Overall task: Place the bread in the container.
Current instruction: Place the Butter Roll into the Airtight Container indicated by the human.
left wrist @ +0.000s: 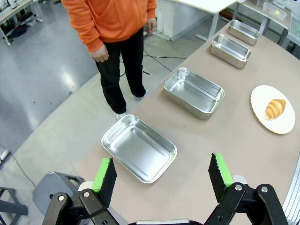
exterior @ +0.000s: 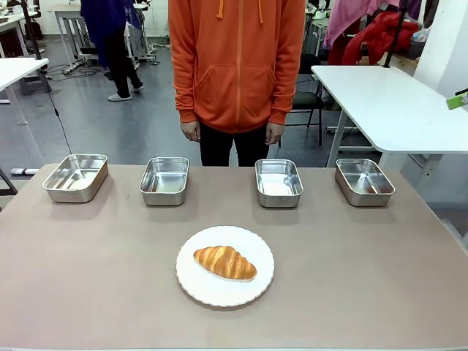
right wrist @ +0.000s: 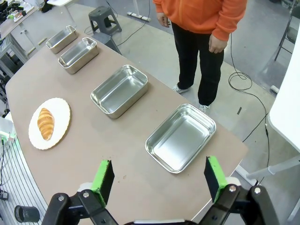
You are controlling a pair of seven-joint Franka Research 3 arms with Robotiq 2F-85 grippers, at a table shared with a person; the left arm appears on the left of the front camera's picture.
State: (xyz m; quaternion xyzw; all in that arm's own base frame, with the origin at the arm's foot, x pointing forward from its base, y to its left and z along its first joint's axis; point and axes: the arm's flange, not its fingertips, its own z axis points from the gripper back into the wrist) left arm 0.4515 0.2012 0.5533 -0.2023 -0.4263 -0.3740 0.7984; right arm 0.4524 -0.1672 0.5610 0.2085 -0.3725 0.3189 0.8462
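The bread (exterior: 225,262), a golden-brown croissant, lies on a round white plate (exterior: 201,287) near the front middle of the table; it also appears as the bread (left wrist: 275,108) and the bread (right wrist: 45,123) in the wrist views. Four steel trays line the far side, and which one is the container cannot be told: tray (exterior: 75,177), tray (exterior: 164,180), tray (exterior: 278,182), tray (exterior: 363,181). My left gripper (left wrist: 162,176) hangs open high up, off to the left and short of the leftmost tray (left wrist: 138,147). My right gripper (right wrist: 159,176) hangs open high up, off to the right of the rightmost tray (right wrist: 181,137). Both hold nothing.
A person in an orange hoodie (exterior: 235,66) stands at the far edge with hands down at their sides. A white table (exterior: 387,102) stands at the back right. Brown tabletop (exterior: 365,263) lies bare around the plate.
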